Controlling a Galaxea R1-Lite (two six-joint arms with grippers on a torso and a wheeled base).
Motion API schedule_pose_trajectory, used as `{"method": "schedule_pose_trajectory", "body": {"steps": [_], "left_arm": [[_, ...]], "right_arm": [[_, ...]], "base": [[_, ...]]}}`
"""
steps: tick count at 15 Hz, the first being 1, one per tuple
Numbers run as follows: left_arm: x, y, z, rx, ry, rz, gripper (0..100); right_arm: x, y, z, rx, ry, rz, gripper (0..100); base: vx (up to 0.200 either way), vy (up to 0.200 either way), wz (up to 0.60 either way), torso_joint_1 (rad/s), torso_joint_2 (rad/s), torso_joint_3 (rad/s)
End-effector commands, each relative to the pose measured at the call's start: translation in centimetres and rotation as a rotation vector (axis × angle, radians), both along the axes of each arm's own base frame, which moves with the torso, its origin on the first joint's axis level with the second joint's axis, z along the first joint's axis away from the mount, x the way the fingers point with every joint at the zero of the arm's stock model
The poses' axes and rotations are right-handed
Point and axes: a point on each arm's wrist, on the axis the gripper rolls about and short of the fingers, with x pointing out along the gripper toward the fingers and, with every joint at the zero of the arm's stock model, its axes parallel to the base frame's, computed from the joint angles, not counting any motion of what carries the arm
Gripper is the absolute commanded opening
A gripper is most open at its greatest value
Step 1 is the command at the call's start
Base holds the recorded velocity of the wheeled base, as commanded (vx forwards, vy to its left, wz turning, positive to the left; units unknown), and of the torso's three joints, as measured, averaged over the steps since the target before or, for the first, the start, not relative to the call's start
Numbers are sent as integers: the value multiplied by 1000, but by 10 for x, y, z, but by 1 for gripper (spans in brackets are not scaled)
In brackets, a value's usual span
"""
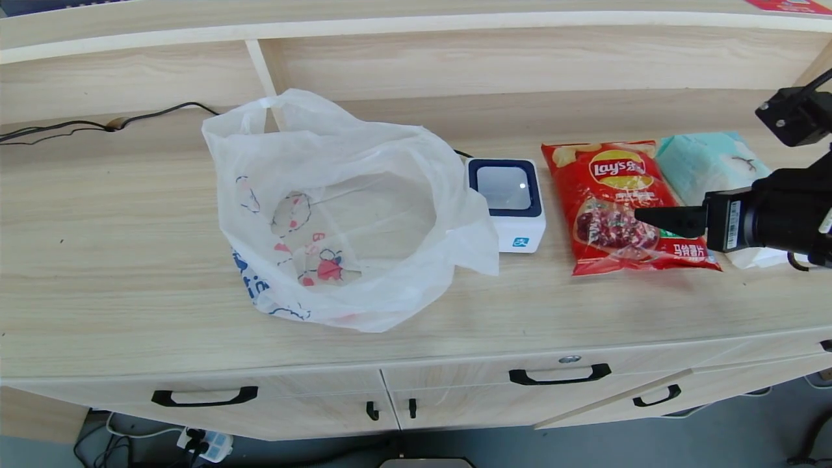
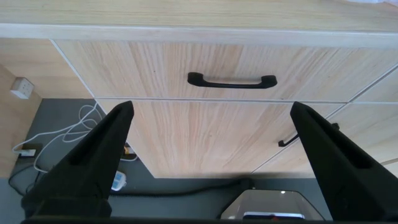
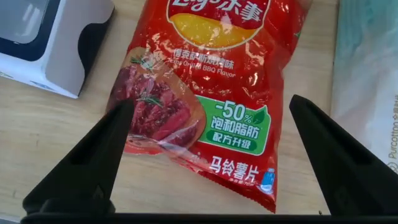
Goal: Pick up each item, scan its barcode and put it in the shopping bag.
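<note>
Above the right end of the counter (image 1: 130,273), the right claw (image 3: 205,168) hangs released, its fingers spread wide over the lower half of the chips bag (image 1: 604,195); I cannot tell whether it touches the film. The chips bag lies flat and face up between the scanner (image 1: 507,201) and a pale tissue pack (image 1: 705,162). It is probably light, puffed with air, slick and easy to crush, so a gentle pinch across a side edge or the crimped end seam looks safest. The barcode is likely underneath. Toward the counter's middle the shopping bag (image 1: 338,214) stands open, thin and floppy, its rim draped against the scanner. The left claw (image 2: 211,165) is also released, just out past the counter's front edge and facing the drawer fronts (image 2: 230,118). The counter is smooth pale wood, with a raised shelf along its back edge and a black cable (image 1: 97,123) at the back left.
</note>
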Motion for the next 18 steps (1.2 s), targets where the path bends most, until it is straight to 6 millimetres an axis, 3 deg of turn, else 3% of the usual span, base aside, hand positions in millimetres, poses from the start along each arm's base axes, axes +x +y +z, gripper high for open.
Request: {"method": "schedule_pose_trajectory", "body": {"steps": [1,5,9,18], "left_arm": [[0,0,0,-1,0,0,100],[0,0,0,-2,0,0,100],[0,0,0,-1,0,0,100],[0,0,0,-4,0,0,100]], "right_arm": [[19,2,-10,-14,42,-21,100],[31,6,-15,8,61,-24,100],[52,20,-5,30,-5,-21,100],[62,26,-21,0,44,-44,100]], "base": [[0,0,0,0,0,0],[0,0,0,0,0,0],[0,0,0,0,0,0],[0,0,0,0,0,0]]}}
